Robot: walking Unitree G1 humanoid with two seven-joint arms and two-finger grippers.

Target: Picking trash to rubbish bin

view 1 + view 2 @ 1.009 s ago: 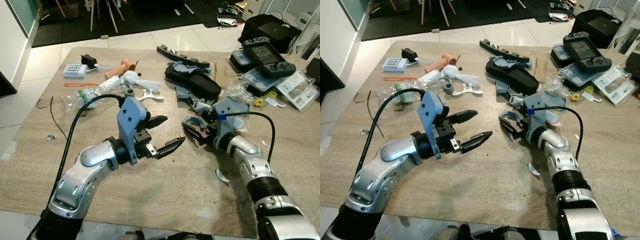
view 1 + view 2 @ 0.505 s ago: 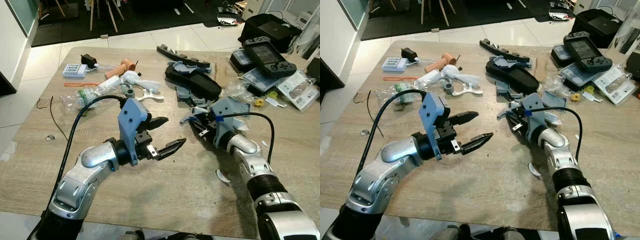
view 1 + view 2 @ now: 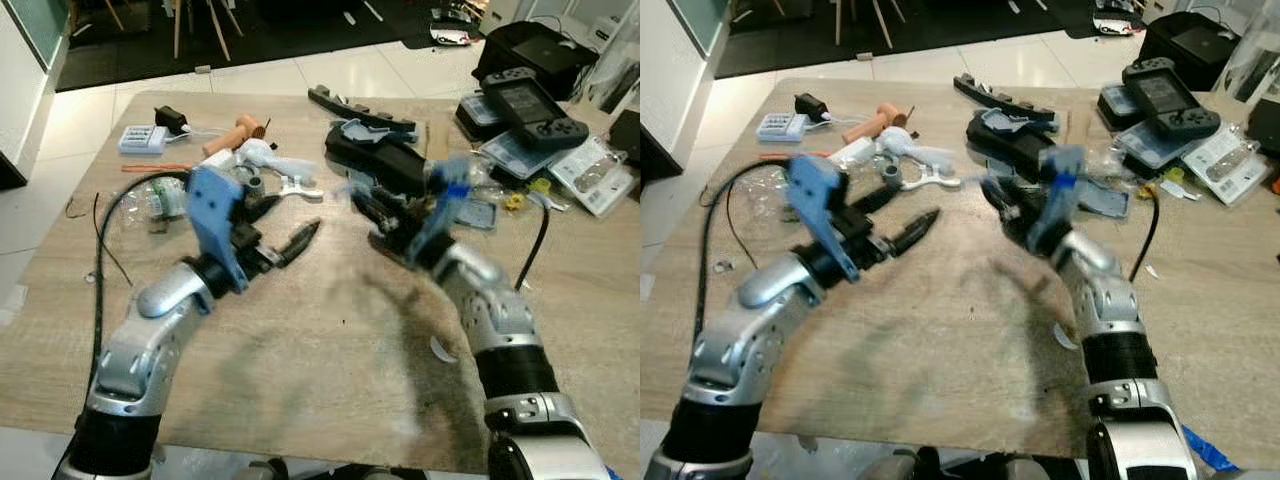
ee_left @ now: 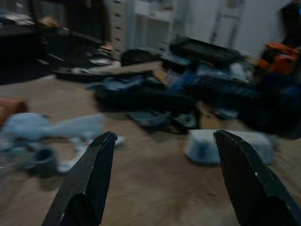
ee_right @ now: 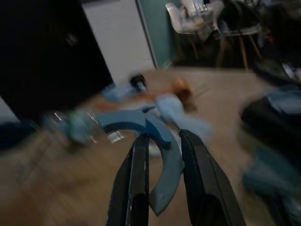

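Right gripper (image 5: 162, 188): pinching your curved blue scrap (image 5: 162, 155), frame centre | left gripper (image 4: 164, 179): spread, empty | table (image 3: 300, 370): litter upper half remains | you have binned nothing yet.

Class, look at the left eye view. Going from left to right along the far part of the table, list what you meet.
White battery pack → orange handle → white spray nozzle → long black plastic strip → black handheld game console → clear blister pack.
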